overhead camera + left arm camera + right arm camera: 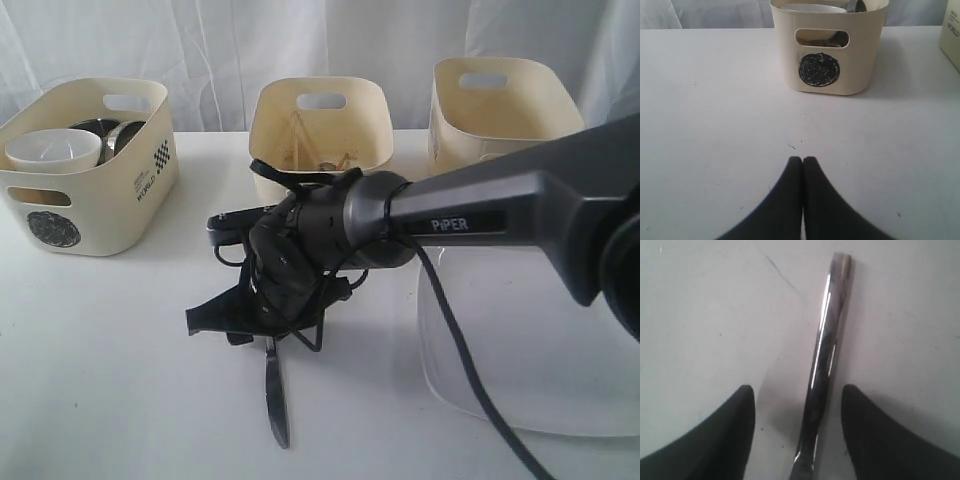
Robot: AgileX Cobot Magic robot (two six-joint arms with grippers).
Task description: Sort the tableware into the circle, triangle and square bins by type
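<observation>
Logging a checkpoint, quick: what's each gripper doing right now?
Left gripper: closed, holding nothing.
Right gripper: open, straddling the slim shiny steel cutlery handle that lies on the white table, not gripping it.

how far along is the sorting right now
Done: white bowl and steel pieces in the circle bin, chopsticks in the middle bin. In hand: the open right gripper straddles a steel utensil on the table. To go: that utensil. Left gripper is shut.
</observation>
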